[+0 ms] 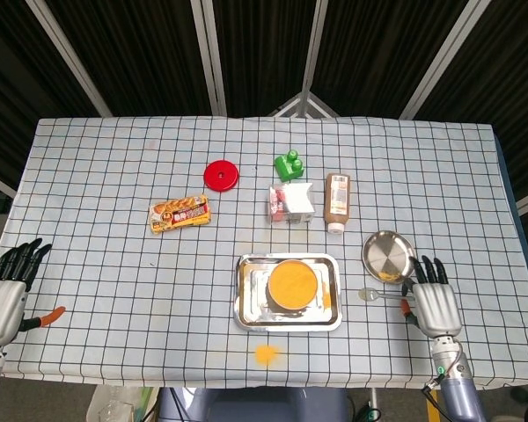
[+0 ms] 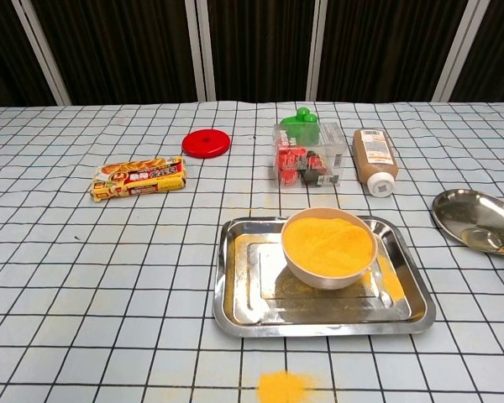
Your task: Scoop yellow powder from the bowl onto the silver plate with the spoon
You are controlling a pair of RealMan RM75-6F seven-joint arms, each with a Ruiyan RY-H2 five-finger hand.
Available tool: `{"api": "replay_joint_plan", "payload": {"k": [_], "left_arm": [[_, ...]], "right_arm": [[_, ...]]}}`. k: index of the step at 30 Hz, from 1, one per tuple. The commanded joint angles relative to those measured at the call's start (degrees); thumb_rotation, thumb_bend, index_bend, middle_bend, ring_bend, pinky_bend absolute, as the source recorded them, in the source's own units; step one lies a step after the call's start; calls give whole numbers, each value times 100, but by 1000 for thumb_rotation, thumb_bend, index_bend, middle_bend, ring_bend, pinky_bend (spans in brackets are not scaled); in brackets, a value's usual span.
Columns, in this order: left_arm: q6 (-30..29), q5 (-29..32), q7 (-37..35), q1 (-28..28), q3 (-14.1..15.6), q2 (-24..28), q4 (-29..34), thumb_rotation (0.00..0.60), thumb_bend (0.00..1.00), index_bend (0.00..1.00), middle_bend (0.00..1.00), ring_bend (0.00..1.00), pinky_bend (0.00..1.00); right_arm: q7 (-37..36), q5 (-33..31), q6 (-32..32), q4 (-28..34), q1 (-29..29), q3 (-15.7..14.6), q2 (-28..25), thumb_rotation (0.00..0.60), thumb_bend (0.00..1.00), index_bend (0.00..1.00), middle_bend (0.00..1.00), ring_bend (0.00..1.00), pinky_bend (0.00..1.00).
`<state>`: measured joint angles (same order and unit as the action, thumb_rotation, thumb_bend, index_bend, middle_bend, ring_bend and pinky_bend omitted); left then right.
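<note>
A white bowl (image 1: 293, 283) heaped with yellow powder (image 2: 328, 238) stands in a steel tray (image 1: 246, 303). To its right lies the round silver plate (image 1: 389, 253), with a little yellow powder at its near rim. My right hand (image 1: 434, 305) is just right of the plate's near edge and holds the spoon (image 1: 370, 294) by its handle. The spoon's bowl points left. In the chest view the spoon (image 2: 485, 241) shows in front of the plate (image 2: 475, 214), and the hand is out of frame. My left hand (image 1: 4, 294) hovers at the table's left edge, fingers straight, holding nothing.
Spilled yellow powder (image 1: 265, 353) lies on the checked cloth in front of the tray. Behind the tray are a clear box (image 1: 291, 202), a brown bottle (image 1: 337, 202) on its side, a green toy (image 1: 289, 165), a red lid (image 1: 220, 175) and a snack packet (image 1: 179, 213).
</note>
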<state>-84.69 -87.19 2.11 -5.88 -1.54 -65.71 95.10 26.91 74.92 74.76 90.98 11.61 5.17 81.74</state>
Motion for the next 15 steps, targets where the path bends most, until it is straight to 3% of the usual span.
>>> {"api": "replay_joint_plan", "payload": {"k": [1, 9, 15], "left_arm": [[7, -15, -28, -3, 8, 12, 8, 600, 0, 0, 0, 0, 0], [32, -60, -208, -22, 21, 82, -5, 600, 0, 0, 0, 0, 0], [54, -80, -392, -35, 25, 135, -16, 600, 0, 0, 0, 0, 0]], "right_arm": [[601, -58, -4, 434, 155, 72, -1, 600, 481, 597, 133, 0, 0], [2005, -560, -104, 849, 502, 253, 401, 600, 481, 597, 133, 0, 0], [2906, -1100, -89, 807, 813, 465, 886, 600, 481, 597, 133, 0, 0]]}}
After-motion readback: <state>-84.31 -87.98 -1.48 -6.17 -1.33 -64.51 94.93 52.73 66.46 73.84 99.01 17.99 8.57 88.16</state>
